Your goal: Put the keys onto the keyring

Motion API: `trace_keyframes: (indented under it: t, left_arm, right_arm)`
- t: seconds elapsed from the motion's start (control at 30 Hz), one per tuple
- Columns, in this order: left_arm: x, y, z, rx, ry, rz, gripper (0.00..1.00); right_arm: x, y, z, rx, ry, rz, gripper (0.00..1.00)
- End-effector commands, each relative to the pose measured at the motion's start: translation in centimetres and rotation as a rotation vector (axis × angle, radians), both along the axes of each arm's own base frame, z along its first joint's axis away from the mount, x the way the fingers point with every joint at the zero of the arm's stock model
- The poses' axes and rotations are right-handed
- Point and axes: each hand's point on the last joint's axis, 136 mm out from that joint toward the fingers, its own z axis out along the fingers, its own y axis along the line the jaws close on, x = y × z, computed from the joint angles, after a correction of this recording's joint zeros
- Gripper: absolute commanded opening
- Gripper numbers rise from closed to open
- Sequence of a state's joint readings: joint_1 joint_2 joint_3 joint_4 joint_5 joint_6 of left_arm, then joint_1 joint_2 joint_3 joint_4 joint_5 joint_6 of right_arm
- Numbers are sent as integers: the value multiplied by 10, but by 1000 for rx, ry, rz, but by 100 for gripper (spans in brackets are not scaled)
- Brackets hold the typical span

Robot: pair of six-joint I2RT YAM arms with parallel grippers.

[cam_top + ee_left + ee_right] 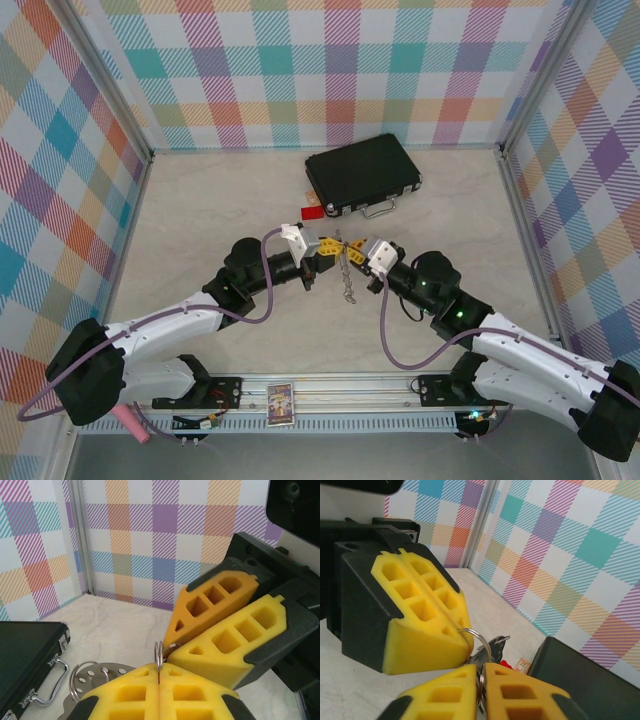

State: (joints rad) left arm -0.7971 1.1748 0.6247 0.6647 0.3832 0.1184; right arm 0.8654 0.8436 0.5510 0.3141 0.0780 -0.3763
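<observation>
Pale marbled tabletop sits between pastel plaid walls. Over its middle, left claw clamps shut on, and right claw stands slightly open around, a thin silver metal keyring, small dark metal keys bunched against it, near a black rectangular case.

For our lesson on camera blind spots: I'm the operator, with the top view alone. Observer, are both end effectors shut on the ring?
Observer: The left end effector is shut, with the ring standing edge-on in its grip.
Operator: And the right one?
Observer: The right end effector is slightly open, and the ring rises from between its fingers.
Operator: Any key close by?
Observer: A key sits just behind the ring, in front of the case.
</observation>
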Motion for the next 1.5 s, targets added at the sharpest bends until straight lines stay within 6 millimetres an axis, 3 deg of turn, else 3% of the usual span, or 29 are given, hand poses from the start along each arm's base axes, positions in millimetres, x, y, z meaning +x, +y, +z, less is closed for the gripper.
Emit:
trace_keyframes:
  t: [0.0, 0.33, 0.8, 1.1, 1.47]
  left_arm:
    - [-10, -3, 19, -61, -38, -41, 0]
    - [-13, 2, 38, -139, -53, -41, 0]
    - [-10, 1, 42, -187, -53, -38, 0]
    - [-10, 0, 35, -176, -42, -38, 0]
    - [-10, -2, 31, -171, -26, -53, 0]
  right_arm:
    - [-1, 4, 19, 38, -27, 15, 5]
    - [-4, 5, 4, 18, 17, 30, 6]
    - [-17, 16, -7, 60, 117, 120, 10]
    - [-8, -8, 9, 145, 120, 13, 20]
    - [-6, -23, 27, 316, 317, 148, 27]
